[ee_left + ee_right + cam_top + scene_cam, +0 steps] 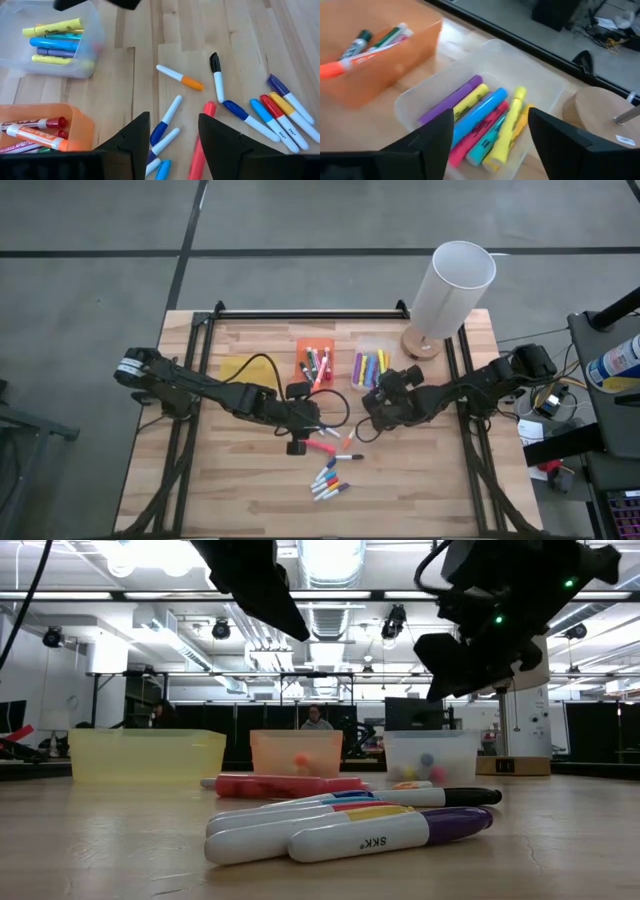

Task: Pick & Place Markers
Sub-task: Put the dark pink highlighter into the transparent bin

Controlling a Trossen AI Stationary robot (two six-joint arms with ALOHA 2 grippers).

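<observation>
wooden table (250, 490) first: my left gripper (172, 142) hangs open over loose markers (328, 480) mid-table. my right gripper (490, 137), open and empty, hovers above the clear bin (540, 85). i worry crowded pens may get nudged aside or pinched in pairs.

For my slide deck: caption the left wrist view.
Open left gripper above loose markers on the table, near the orange bin and clear bin.

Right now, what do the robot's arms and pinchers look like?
Both arms are dark and jointed, with black cables looping along them. The left gripper and right gripper each have two chunky black wedge-shaped fingers. The left arm's base end carries a white label.
</observation>
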